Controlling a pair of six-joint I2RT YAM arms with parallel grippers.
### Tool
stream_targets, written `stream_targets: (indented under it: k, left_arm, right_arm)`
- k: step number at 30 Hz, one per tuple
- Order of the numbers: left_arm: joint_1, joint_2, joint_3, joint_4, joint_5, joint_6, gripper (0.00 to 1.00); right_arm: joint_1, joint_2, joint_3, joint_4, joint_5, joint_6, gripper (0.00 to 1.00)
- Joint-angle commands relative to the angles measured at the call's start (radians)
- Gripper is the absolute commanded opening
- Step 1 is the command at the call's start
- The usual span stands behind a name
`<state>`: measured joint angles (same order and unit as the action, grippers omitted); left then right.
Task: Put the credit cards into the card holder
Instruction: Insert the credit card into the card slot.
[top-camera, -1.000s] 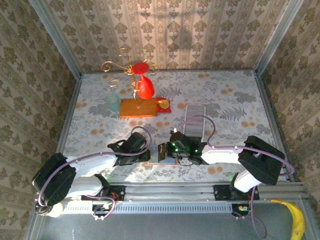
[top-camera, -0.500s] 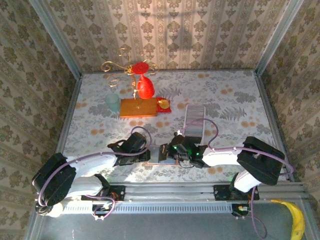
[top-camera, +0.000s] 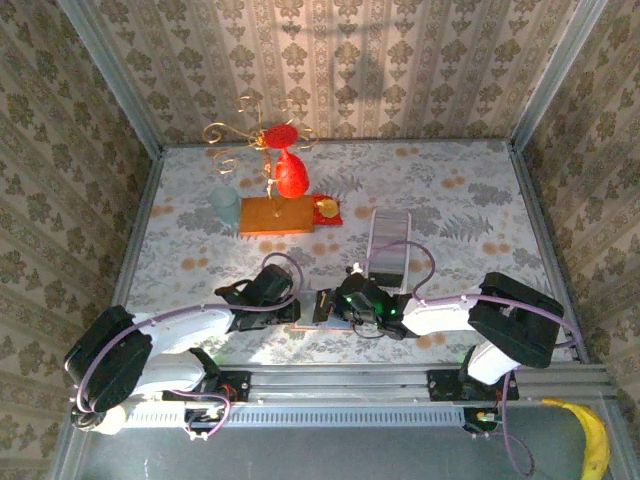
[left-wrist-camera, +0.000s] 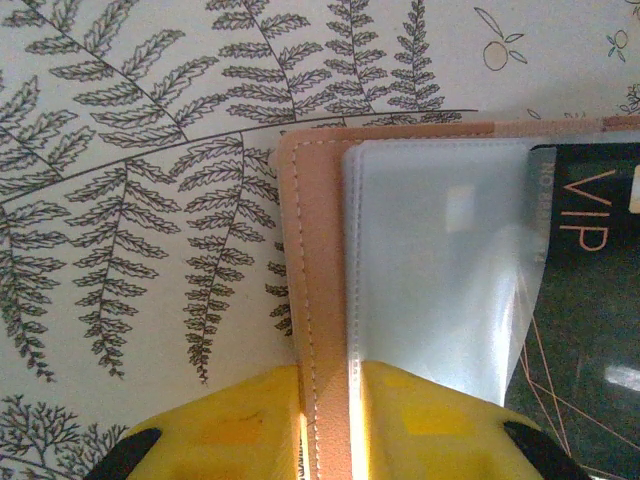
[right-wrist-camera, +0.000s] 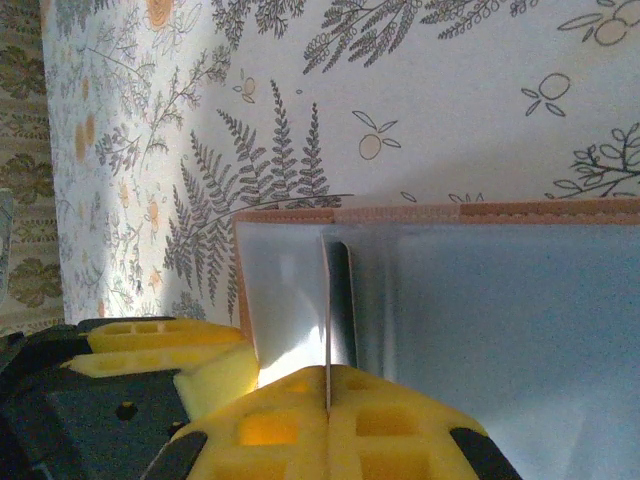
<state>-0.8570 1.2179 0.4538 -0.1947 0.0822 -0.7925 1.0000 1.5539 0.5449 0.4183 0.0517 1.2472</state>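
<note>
On fern-print table (left-wrist-camera: 120, 200) — card holder (left-wrist-camera: 320, 280) | tan stitched leather | clear sleeves

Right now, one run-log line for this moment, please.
left gripper: part open astride card holder edge | right gripper: shut on credit card, edge-on over clear sleeve | black VIP card: in holder

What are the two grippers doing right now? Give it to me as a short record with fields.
card holder: tan leather, lying open on the table
clear sleeve: inside the holder
left gripper: part open astride the holder's edge
right gripper: shut on a thin credit card, seen edge-on, at the sleeve
VIP card: dark, partly under the sleeve
</note>
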Motion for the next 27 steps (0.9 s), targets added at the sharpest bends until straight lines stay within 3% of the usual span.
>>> stream_targets:
  k: [1, 14, 27]
  left_arm:
    - [-0.008, 0.008, -0.012, -0.028, -0.005, -0.011, 0.22]
    - [-0.008, 0.002, -0.017, -0.025, -0.003, -0.014, 0.22]
    - [-0.01, -0.005, -0.022, -0.025, -0.007, -0.019, 0.2]
  right_arm:
    - [0.015, -0.022, -0.026, -0.034, 0.073, 0.032, 0.0]
    - [0.015, -0.086, -0.085, 0.048, 0.17, 0.026, 0.0]
    - [0.015, -0.03, -0.076, 0.127, 0.187, 0.021, 0.0]
